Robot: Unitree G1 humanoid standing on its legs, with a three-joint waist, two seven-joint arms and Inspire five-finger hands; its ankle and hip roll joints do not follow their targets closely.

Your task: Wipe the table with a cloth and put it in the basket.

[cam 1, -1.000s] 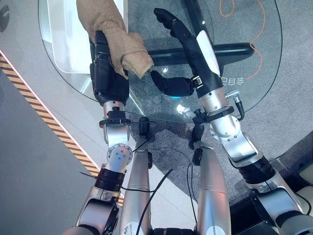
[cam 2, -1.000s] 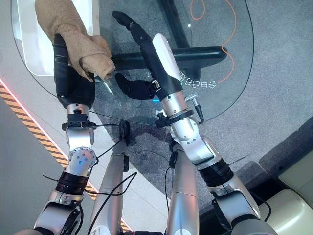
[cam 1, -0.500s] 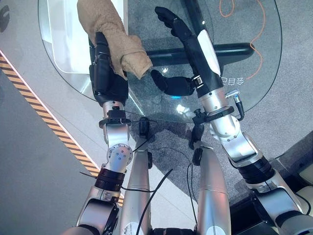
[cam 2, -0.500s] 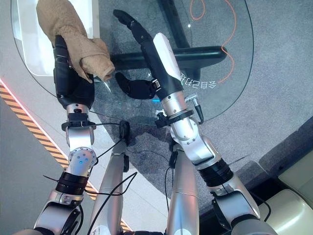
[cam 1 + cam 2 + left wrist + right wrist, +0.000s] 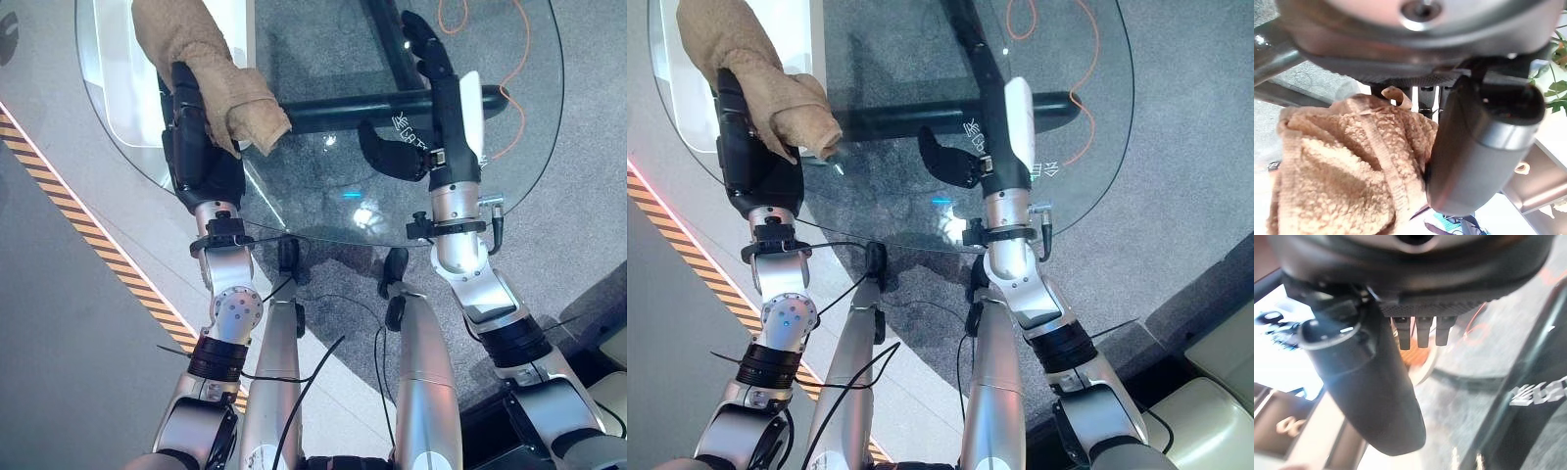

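Note:
A tan fluffy cloth (image 5: 211, 73) lies draped over my left hand (image 5: 196, 157) at the left side of the round glass table (image 5: 323, 206). The left wrist view shows the cloth (image 5: 1342, 171) bunched against the palm with the thumb (image 5: 1479, 147) pressed to it. My right hand (image 5: 436, 88) hovers above the right half of the glass with straight fingers and its thumb spread out; it holds nothing. In the right wrist view its fingers (image 5: 1420, 333) point straight out beside the thumb (image 5: 1371, 382).
Through the glass I see the table's black base bar (image 5: 392, 103) and grey carpet. A white basket lies on the glass at the far left edge. An orange cable (image 5: 509, 69) curls on the floor at the far right. Yellow-black floor tape (image 5: 88, 235) runs along the left.
My right hand has swung to the right and straightened along the table. The left hand with the cloth has slid a little to the left.

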